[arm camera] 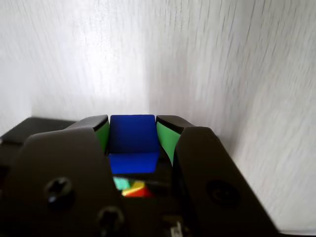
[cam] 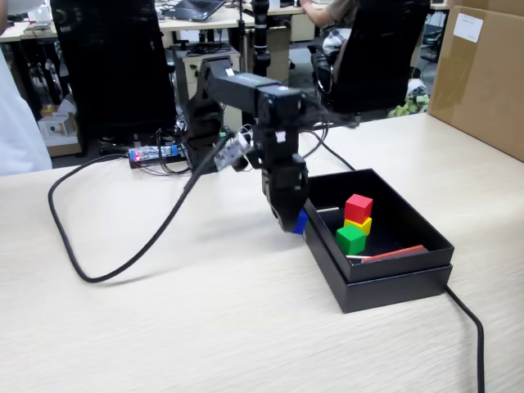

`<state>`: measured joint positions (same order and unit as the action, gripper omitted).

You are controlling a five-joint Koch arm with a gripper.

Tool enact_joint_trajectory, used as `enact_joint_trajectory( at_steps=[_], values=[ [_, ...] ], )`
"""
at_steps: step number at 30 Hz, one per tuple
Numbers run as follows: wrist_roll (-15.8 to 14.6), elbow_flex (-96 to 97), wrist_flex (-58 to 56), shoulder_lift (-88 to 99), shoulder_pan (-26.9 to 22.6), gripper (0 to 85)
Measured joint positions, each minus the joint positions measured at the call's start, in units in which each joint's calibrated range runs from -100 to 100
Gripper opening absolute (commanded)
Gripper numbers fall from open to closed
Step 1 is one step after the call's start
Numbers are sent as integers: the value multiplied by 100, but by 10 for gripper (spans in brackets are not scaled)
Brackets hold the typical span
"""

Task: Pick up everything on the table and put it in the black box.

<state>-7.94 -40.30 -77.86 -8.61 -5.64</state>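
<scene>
Blue cube [arm camera: 132, 140] is being pinched in the jaws just outside the black box [cam: 385, 282] rim; it is needing lifting clear before opening over the stacked cubes

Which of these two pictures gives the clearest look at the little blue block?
The wrist view: the blue cube fills the middle, pinched between the green pads of the tool. In the fixed view only a blue corner peeks out below the tool, beside the black box.
</scene>
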Motion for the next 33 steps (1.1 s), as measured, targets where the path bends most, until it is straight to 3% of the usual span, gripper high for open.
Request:
enact_joint_trajectory(
  at_steps=[9, 20, 33],
  values=[
    [151, -1187, -39, 660, -288, 140],
    [147, -2519, 77, -2071, -635, 141],
    [147, -2903, 201, -2874, -645, 149]
  ],
)
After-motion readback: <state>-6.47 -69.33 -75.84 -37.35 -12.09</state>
